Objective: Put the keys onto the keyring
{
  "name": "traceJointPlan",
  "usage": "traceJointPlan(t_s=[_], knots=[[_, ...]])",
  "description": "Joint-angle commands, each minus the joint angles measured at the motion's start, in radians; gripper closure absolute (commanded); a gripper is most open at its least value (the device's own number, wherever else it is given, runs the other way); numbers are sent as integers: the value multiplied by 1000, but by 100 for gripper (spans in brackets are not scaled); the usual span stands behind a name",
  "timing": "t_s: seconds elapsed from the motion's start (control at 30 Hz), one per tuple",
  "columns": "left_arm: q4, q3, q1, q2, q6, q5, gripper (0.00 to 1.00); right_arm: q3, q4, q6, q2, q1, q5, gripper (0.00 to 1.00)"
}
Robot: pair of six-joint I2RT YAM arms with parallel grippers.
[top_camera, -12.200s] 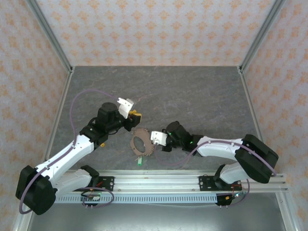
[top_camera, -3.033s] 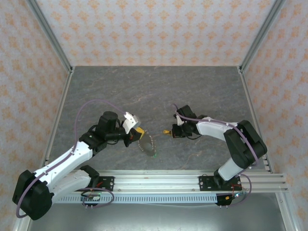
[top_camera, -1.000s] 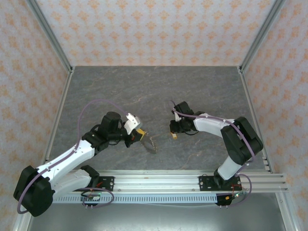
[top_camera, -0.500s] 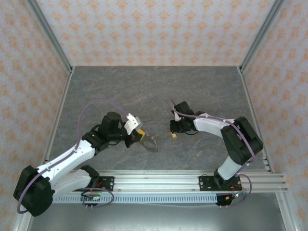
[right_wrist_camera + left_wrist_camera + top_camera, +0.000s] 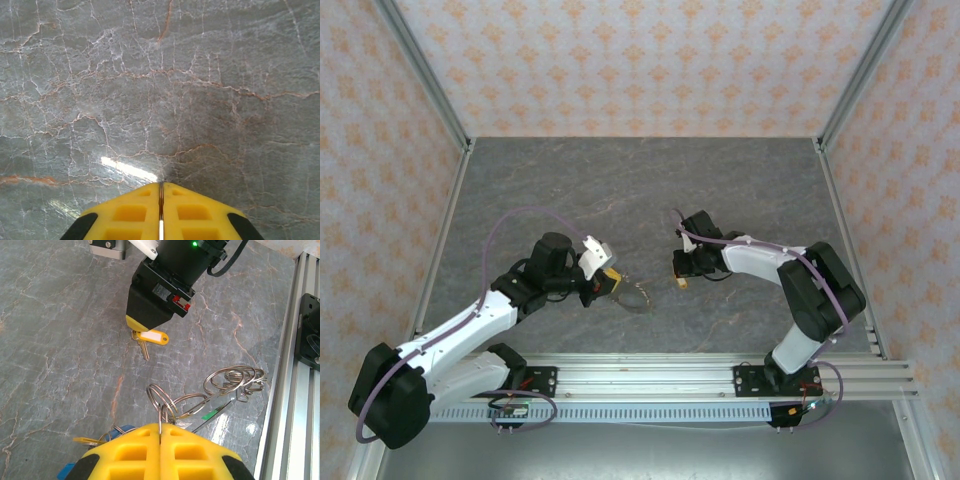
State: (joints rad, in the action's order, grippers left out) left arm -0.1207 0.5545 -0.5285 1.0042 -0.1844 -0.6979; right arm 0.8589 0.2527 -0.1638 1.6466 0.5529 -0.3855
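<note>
My left gripper (image 5: pixel 160 429) (image 5: pixel 612 283) is shut on the wire of the keyring (image 5: pixel 175 402) (image 5: pixel 638 297), which sticks out ahead of it with several small split rings (image 5: pixel 234 380) bunched at its far end. A green tag (image 5: pixel 212 413) hangs on it, and a blue tag (image 5: pixel 117 430) and a yellow tag (image 5: pixel 86 441) peek out beside my fingers. Further ahead, my right gripper (image 5: pixel 136 326) (image 5: pixel 680 281) (image 5: pixel 160 186) points down at the table, shut on a key with a yellow tag (image 5: pixel 154 337) (image 5: pixel 678 288). A thin metal sliver (image 5: pixel 160 200) shows between its pads.
The grey marbled tabletop (image 5: pixel 620 190) runs open behind both arms. An aluminium rail (image 5: pixel 295 365) (image 5: pixel 650 375) lines the near edge, close to the keyring's right side. Patterned walls enclose the other three sides.
The keyring has turned in my left gripper, from showing a wide-open loop to looking narrower and reaching further right. My right gripper has moved and is now shut on the yellow-tagged key.
</note>
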Motion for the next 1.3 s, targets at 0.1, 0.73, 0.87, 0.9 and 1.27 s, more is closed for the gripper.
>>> traceJointPlan(t_s=[0.1,0.73,0.87,0.9,1.27], knots=[[24,27,-6,5,-19,-4,100,20,-3,-8,-11,-5,13,87],[19,27,-6,11,-21,-4,100,19,-2,-21,-25,-7,26,88],[18,27,-7,12,-22,-4,100,15,-7,-20,-30,-7,24,89],[17,27,-7,13,-21,-5,100,14,-8,-20,-31,-6,24,89],[18,32,-10,13,-22,10,100,-23,-41,75,-127,-7,-48,96]])
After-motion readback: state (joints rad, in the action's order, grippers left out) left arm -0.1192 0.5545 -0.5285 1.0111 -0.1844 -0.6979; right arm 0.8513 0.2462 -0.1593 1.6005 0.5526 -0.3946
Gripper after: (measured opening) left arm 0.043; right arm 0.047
